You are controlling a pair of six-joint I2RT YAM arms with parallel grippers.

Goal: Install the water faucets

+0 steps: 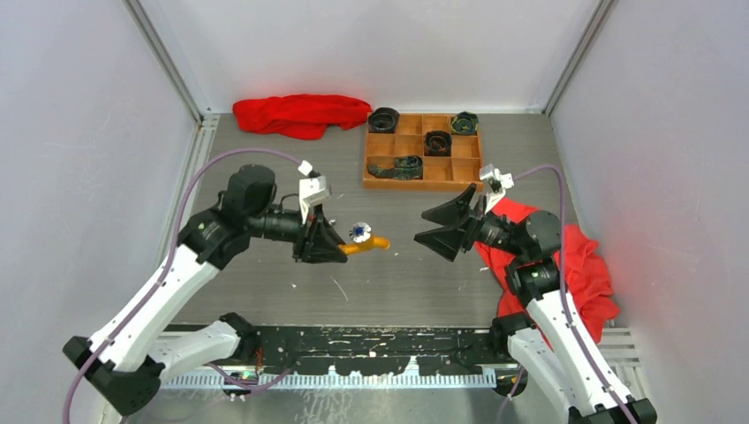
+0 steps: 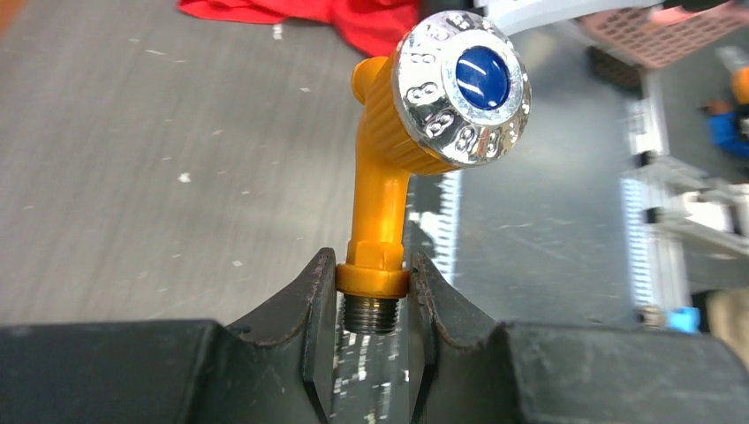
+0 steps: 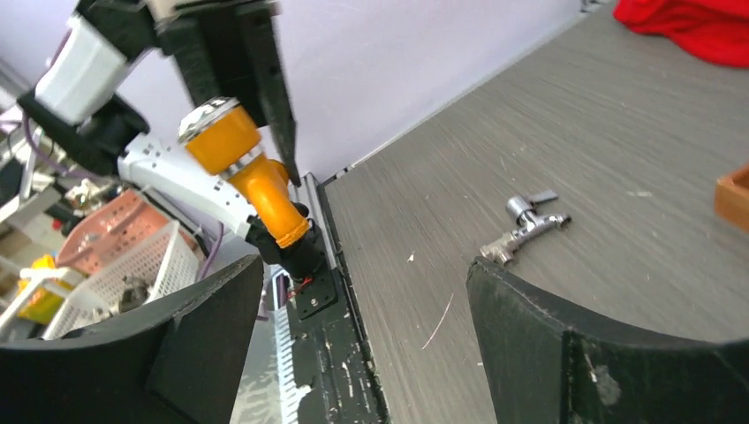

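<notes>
Bright, even, diffuse light; shadows soft and faint.
Top view sharp, weak shadows on the table [image 1: 265, 291]. Left wrist: speckled glare on the chrome cap of the orange faucet [image 2: 380, 194], background blurred. Right wrist: frame tilted, left-side clutter out of focus, near foreground dark.

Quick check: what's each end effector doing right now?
Left end effector: closed on the orange faucet.
Right end effector: open, holding nothing.
</notes>
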